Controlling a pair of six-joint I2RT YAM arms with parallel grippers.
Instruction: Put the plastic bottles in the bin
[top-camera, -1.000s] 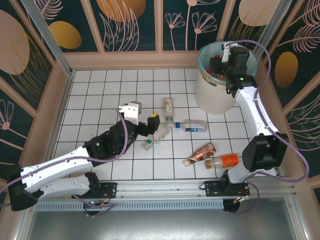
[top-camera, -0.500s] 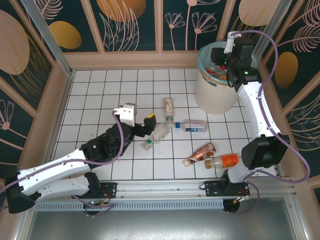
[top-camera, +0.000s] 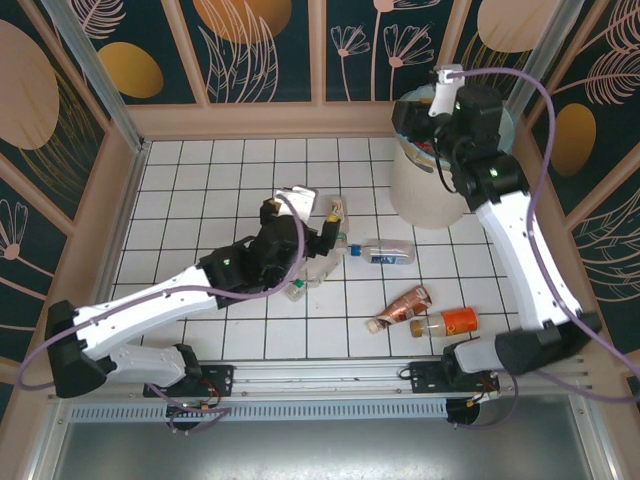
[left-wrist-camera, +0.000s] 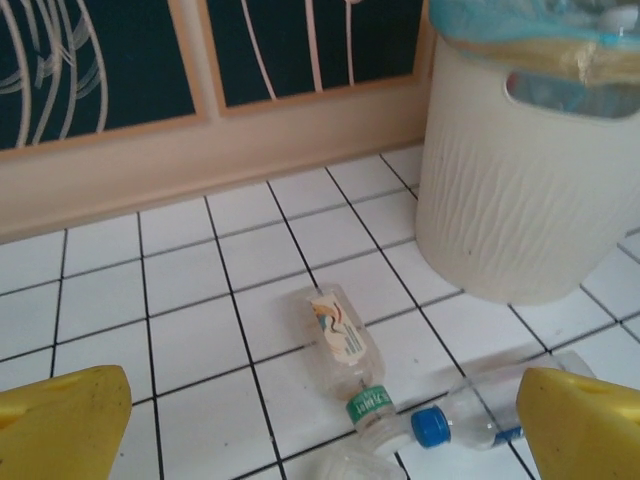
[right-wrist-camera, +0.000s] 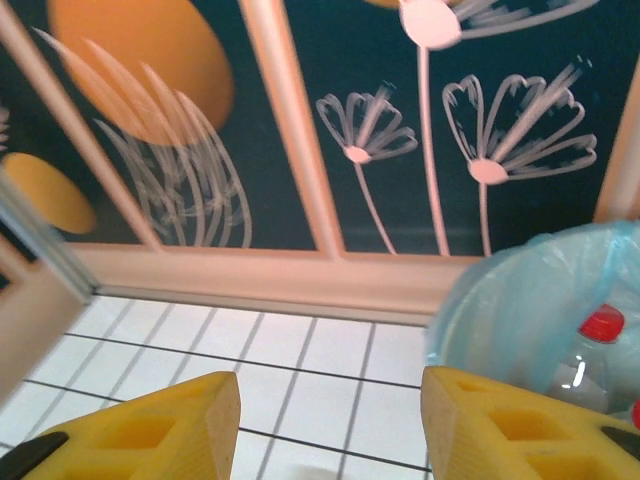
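Several plastic bottles lie on the tiled floor: a cream-labelled one (top-camera: 338, 210) (left-wrist-camera: 345, 342), a blue-capped one (top-camera: 385, 252) (left-wrist-camera: 462, 420), a clear one (top-camera: 308, 275) under my left arm, a copper one (top-camera: 402, 307) and an orange one (top-camera: 450, 322). My left gripper (top-camera: 302, 216) (left-wrist-camera: 320, 440) is open wide, well above the floor, with the cream-labelled bottle just ahead of its yellow fingers (left-wrist-camera: 62, 420). The off-white bin (top-camera: 428, 185) (left-wrist-camera: 520, 190) stands at the back right. My right gripper (top-camera: 418, 125) (right-wrist-camera: 330, 430) hangs open and empty by the bin's left rim. A red-capped bottle (right-wrist-camera: 600, 325) lies inside the blue-green bag (right-wrist-camera: 530, 300).
Wooden skirting and dark flowered wall panels (top-camera: 270, 50) close the floor on three sides. A metal rail (top-camera: 320, 380) runs along the near edge. The left part of the tiled floor (top-camera: 190, 190) is bare.
My left arm has swung forward and right, over the clear bottle toward the cream-labelled one, its jaws spreading wider. My right gripper has shifted left from above the bin's middle to its left rim.
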